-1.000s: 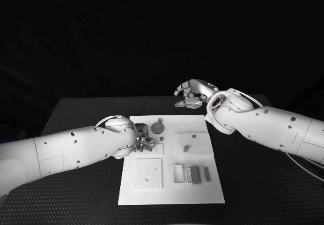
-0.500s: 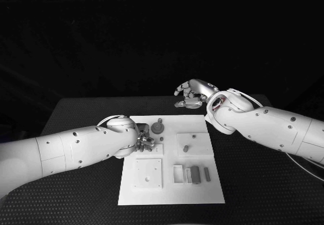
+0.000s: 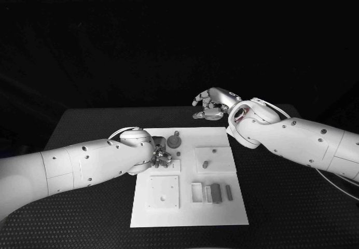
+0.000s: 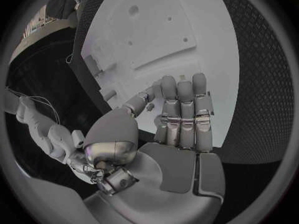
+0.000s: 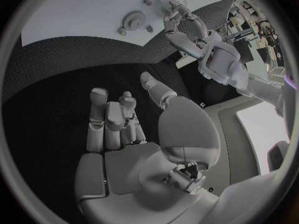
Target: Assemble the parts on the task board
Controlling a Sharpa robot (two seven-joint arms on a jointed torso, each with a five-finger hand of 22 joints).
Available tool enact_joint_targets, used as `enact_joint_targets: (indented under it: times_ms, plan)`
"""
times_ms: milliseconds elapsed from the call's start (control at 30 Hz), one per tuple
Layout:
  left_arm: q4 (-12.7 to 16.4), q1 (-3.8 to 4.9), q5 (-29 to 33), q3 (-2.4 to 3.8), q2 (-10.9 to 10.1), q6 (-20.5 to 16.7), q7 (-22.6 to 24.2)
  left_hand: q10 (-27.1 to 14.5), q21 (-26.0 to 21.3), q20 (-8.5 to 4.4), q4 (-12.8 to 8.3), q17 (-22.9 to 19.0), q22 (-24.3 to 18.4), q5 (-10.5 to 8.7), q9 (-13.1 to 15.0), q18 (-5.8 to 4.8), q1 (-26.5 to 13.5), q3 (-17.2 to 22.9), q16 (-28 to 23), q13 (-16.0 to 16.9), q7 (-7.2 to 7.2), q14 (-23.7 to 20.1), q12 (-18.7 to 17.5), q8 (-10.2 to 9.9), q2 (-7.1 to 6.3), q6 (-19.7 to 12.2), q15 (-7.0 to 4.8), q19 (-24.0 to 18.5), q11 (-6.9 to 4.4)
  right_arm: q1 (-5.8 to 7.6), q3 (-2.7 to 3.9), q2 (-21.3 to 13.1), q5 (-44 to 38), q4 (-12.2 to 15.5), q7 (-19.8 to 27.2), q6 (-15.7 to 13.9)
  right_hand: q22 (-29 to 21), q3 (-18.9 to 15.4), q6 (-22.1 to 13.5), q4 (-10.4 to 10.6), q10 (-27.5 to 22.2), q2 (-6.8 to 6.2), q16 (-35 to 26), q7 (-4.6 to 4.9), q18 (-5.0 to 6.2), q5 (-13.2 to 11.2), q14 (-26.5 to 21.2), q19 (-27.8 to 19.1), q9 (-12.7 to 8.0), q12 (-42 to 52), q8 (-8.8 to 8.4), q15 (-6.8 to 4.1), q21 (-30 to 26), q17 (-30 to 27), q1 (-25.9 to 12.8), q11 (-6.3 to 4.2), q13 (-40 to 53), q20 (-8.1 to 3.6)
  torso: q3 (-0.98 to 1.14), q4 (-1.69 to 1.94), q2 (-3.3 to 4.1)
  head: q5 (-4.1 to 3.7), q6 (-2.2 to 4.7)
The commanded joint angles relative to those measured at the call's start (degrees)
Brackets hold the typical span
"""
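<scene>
The white task board [image 3: 189, 212] lies in the middle of the table. My left hand [image 3: 159, 157] is low over its upper left part, fingers bent down to the plate [image 4: 187, 45]. The thumb [image 4: 140, 103] lies close to the fingers, and I cannot tell whether a part is between them. A round grey part [image 3: 174, 140] stands just behind that hand. A short peg [image 3: 205, 164] stands on a raised square [image 3: 217, 160]. Grey bars [image 3: 216, 192] lie beside the lower right slots. My right hand [image 3: 214, 104] hangs above the table's far edge, loosely bent and holding nothing.
A square plate with a small hole [image 3: 164, 191] sits on the board's lower left. Black table [image 3: 284, 207] surrounds the board on all sides. In the right wrist view the left hand [image 5: 186, 27] is beside the round part [image 5: 132, 20].
The left arm has edged slightly to the right; its hand stays at the same spot on the board. The right hand has not moved.
</scene>
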Motion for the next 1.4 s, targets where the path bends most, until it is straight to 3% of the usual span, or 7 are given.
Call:
enact_joint_targets:
  times_ms: [33,433,500,567,900,1300,1400]
  plan:
    - [0.4,-0.52,0.2,-0.28,0.6,2.6,0.7,-0.2,0.0,-0.12,0.2,-0.1,0.1,0.45,0.0,1.11,0.6,0.0,0.4,0.0,-6.53,0.5,0.3,0.3,0.47,7.3,0.04,0.4,-0.70,0.01,0.03,0.1,-0.1,0.1,0.4,0.6,0.6,-0.1,-1.9,-0.2,-0.3,0.35,-0.2,2.12,1.73,-0.1,-0.3,0.4,-0.1,0.4,0.22,0.11,-0.3,-0.1,-0.2,0.11,-0.1,-0.10,-0.01,-0.03,0.01,-0.16,0.04]
    - [0.4,-0.52,1.0,-0.28,0.4,1.8,1.5,-0.3,-0.4,-0.06,1.2,-0.6,0.2,-0.53,0.2,1.06,-0.6,-0.6,0.4,-0.2,-6.47,0.3,0.3,0.1,-0.27,7.2,0.10,0.3,-0.54,0.01,0.03,0.0,-0.1,0.1,0.4,0.9,0.6,-0.1,-2.0,-0.2,-0.4,0.31,-0.2,2.14,1.73,-0.1,-0.3,0.3,-0.1,0.4,0.18,0.12,-0.3,-0.1,-0.2,0.12,-0.1,-0.09,-0.10,0.06,0.02,-0.32,-0.14]
    - [0.3,-0.52,1.0,-0.28,0.4,1.8,1.6,-0.3,-0.6,-0.06,2.3,-0.8,0.3,-2.16,0.3,1.06,-1.9,-1.5,0.5,-0.3,-6.48,0.2,0.3,0.1,-1.50,7.2,0.11,0.3,-0.47,0.01,0.03,0.0,-0.1,0.1,0.4,0.9,0.6,-0.1,-2.0,-0.2,-0.4,0.30,-0.2,2.14,1.73,-0.1,-0.3,0.3,-0.1,0.3,0.18,0.12,-0.3,-0.1,-0.2,0.13,-0.1,-0.08,-0.10,0.07,0.03,-0.31,-0.13]
    - [0.3,-0.52,1.0,-0.28,0.4,1.7,1.7,-0.4,-0.7,-0.07,2.2,-1.0,0.5,-1.02,0.5,1.09,-2.8,-2.9,0.7,-0.3,-6.48,0.1,0.3,0.1,-1.38,7.1,0.09,0.3,-0.46,0.01,0.03,0.0,-0.1,0.1,0.4,0.9,0.6,-0.1,-2.0,-0.2,-0.4,0.30,-0.2,2.15,1.73,-0.1,-0.3,0.3,-0.1,0.3,0.17,0.12,-0.3,-0.1,-0.2,0.13,-0.1,-0.08,-0.09,0.07,0.02,-0.32,-0.13]
    - [0.2,-0.52,1.2,-0.28,0.3,1.6,1.9,-0.5,-1.4,-0.11,3.8,-1.6,0.7,-3.37,0.7,1.15,-5.3,-5.1,1.0,-0.5,-6.52,-0.2,0.4,-0.2,-2.88,7.0,0.04,0.3,-0.48,0.01,0.03,0.0,-0.1,0.0,0.4,1.0,0.6,0.0,-2.1,-0.3,-0.4,0.29,-0.2,2.16,1.73,-0.1,-0.4,0.3,-0.2,0.3,0.14,0.13,-0.3,-0.1,-0.2,0.14,-0.2,-0.07,-0.08,0.05,-0.01,-0.32,-0.22]
    - [-0.1,-0.52,1.2,-0.27,0.1,1.3,1.9,-0.5,-1.6,-0.13,4.2,-1.8,0.8,-3.73,0.8,1.18,-5.8,-5.2,1.2,-0.5,-6.57,-0.2,0.5,-0.2,-3.09,7.1,0.01,0.4,-0.52,0.01,0.03,0.0,-0.1,0.0,0.4,1.0,0.6,0.0,-2.1,-0.2,-0.5,0.31,-0.2,2.17,1.73,-0.1,-0.4,0.3,-0.2,0.3,0.14,0.15,-0.4,-0.1,-0.3,0.15,-0.2,-0.06,-0.07,0.04,0.02,-0.33,-0.30]
    - [-0.1,-0.52,1.2,-0.27,0.0,1.0,2.0,-0.5,-1.6,-0.18,4.2,-1.8,0.9,-3.74,0.8,1.23,-5.5,-5.0,1.3,-0.5,-6.61,-0.2,0.6,-0.2,-2.59,7.1,-0.03,0.5,-0.56,0.01,0.03,-0.1,-0.1,0.0,0.4,1.0,0.6,0.0,-2.1,-0.2,-0.5,0.31,-0.3,2.17,1.73,-0.1,-0.4,0.3,-0.2,0.3,0.14,0.15,-0.4,-0.1,-0.3,0.15,-0.2,-0.05,-0.10,0.05,0.01,-0.34,-0.30]
